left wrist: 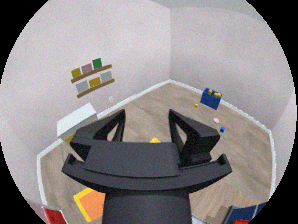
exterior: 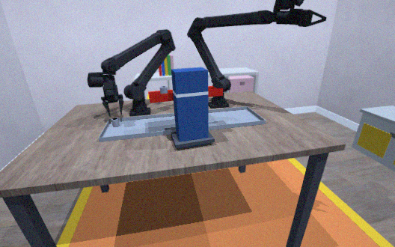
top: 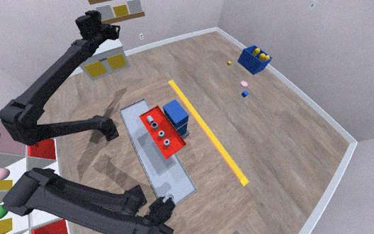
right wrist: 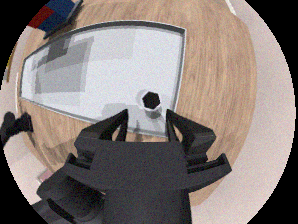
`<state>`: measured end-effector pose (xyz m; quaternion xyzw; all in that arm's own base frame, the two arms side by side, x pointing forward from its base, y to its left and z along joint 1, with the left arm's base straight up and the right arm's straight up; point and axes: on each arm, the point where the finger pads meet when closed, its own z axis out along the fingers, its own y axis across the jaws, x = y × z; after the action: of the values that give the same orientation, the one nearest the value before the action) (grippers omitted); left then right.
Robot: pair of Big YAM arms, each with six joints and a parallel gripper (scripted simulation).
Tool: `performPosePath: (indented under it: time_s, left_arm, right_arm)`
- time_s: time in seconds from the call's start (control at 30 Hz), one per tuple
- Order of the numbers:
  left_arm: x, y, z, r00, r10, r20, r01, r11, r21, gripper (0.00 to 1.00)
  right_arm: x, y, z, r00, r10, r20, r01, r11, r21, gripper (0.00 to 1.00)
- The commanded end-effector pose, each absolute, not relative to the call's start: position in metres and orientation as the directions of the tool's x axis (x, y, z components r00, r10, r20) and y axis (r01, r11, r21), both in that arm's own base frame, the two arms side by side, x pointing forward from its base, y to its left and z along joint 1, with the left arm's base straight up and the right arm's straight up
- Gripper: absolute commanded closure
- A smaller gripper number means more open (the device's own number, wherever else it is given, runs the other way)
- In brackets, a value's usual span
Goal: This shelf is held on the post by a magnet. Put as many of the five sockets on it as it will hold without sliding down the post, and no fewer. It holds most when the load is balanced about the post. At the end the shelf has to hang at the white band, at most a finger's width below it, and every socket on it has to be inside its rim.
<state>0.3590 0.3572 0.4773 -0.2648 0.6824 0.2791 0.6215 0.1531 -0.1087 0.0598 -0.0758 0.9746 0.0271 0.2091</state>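
Observation:
The red shelf (top: 173, 145) (exterior: 156, 97) hangs on the blue post (top: 176, 110) (exterior: 191, 120), near the white band (exterior: 191, 94) in the exterior view; the post hides its middle there. Three grey sockets (top: 154, 125) (top: 161, 134) (top: 166, 142) stand in a row inside its rim. Another socket (top: 150, 119) seems to lie on its side at the row's far end. A further socket (exterior: 115, 122) (right wrist: 151, 101) stands in the tray's end corner. My right gripper (exterior: 115, 118) (right wrist: 147, 112) is open just above it. My left gripper (exterior: 324, 18) (left wrist: 147, 112) is open and empty, raised high away from the shelf.
The grey tray (top: 188, 188) (exterior: 258, 119) (right wrist: 183, 65) lies below the shelf, with a low rim. The post stands on a dark foot (exterior: 194, 144) beside the tray. The left arm (top: 53, 76) reaches up and clear of the shelf.

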Motion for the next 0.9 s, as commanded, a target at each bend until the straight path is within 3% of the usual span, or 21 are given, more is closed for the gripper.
performPosePath:
  time_s: [0.0,0.6,0.87]
  left_arm:
    - [0.344,0.391,0.504,0.022,0.006,-1.0,-0.751,0.66,-0.012,0.35]
    - [0.333,0.396,0.514,0.029,0.035,-0.999,-0.766,0.643,0.0,0.35]
    - [0.333,0.396,0.514,0.029,0.035,-0.999,-0.766,0.643,0.0,0.35]
  right_arm:
    - [0.165,-0.126,0.085,-0.885,-0.164,-0.436,-0.17,0.985,-0.025,0.44]
    - [0.171,-0.128,0.084,-0.882,-0.176,-0.436,-0.181,0.983,-0.031,0.44]
    - [0.176,-0.114,0.034,-0.894,-0.158,-0.419,-0.176,0.984,0.004,0.44]
